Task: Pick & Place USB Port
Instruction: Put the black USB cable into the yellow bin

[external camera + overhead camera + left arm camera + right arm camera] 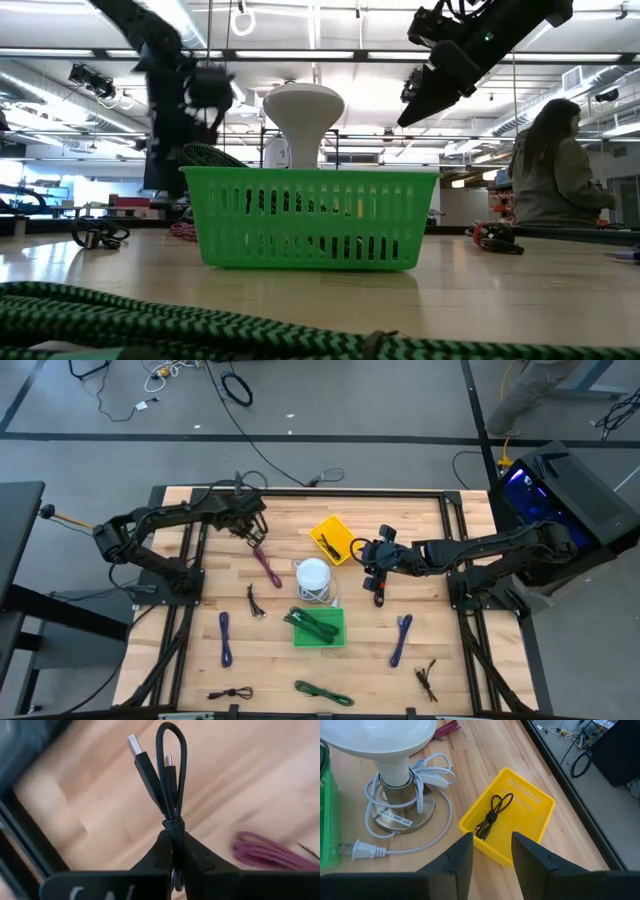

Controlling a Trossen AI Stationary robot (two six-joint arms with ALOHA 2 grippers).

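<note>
The left gripper (175,855) pinches a short black bundled USB cable (165,775) above the desk's far-left area; carry it level to the yellow plastic basket (530,815) (right gripper (492,852) spread, waiting beside it).

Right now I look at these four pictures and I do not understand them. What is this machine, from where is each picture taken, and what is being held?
It is a robot with two dark arms at a wooden table. Each arm ends in a two-finger tool. One picture looks straight down from above, one looks level across the table top, and two come from cameras on the wrists.

On the table stand a white desk lamp, a green basket and a yellow basket. Coloured straps and dark wire ties lie around them.

The left tool is shut on a short, folded black USB cable, held over the wood. The right tool is open and empty beside the yellow basket, where a similar black cable lies.
</note>
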